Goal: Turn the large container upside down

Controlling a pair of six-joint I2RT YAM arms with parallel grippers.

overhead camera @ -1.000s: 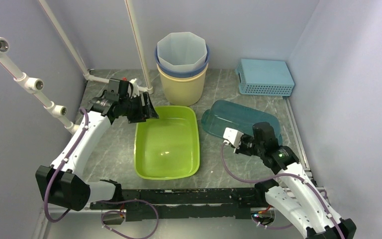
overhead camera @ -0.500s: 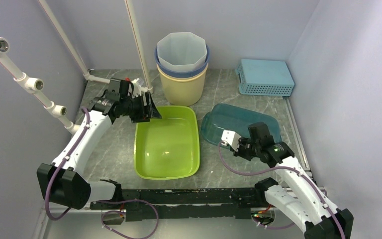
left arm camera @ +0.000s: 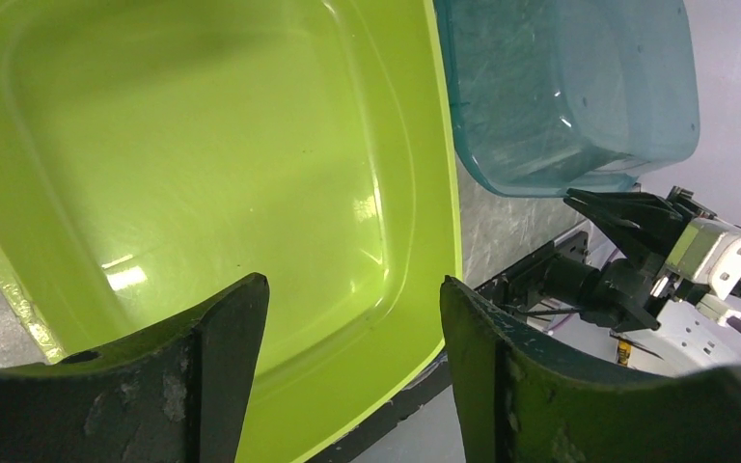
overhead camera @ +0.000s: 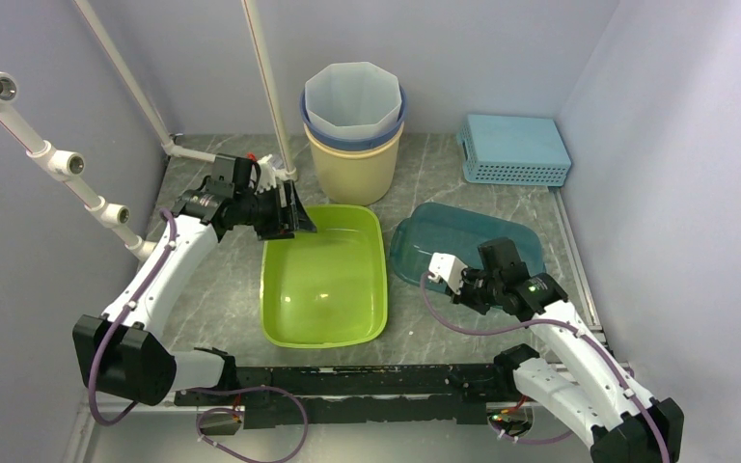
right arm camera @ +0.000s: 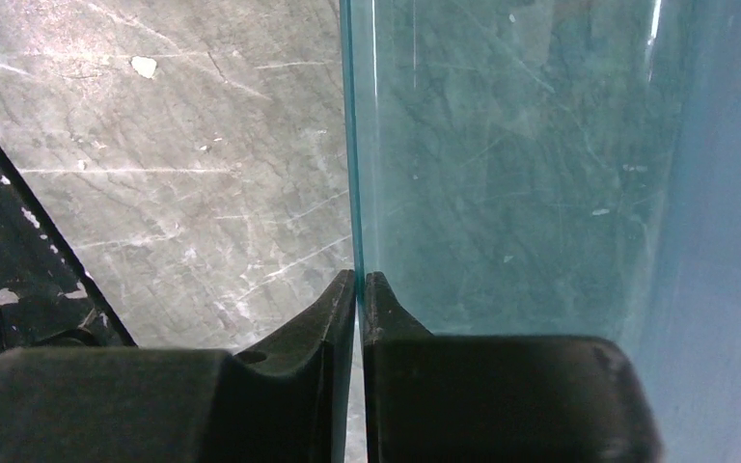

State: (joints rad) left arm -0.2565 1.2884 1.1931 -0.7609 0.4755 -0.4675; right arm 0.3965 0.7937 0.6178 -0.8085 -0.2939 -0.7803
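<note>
Green basin (overhead camera: 323,280) sits upright at bench centre. The left tool (left arm camera: 352,289) hovers wide open and empty over its 11 o'clock corner. At the basin's 3 o'clock, the right tool (right arm camera: 359,280) is closed tight, pinching the teal tub (overhead camera: 463,227) (judged the large container) by its rim.

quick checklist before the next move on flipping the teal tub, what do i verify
1. Left hand open: ok, jaws wide apart.
2. Teal tub rim between the left fingers: not ok, they frame the green tub's inside at its far left corner.
3. Teal tub empty: ok.
4. Right hand on the teal tub: ok, shut on its edge.
5. Room to flip: cannot tell, green tub sits close on the left, stacked buckets close behind.
</note>
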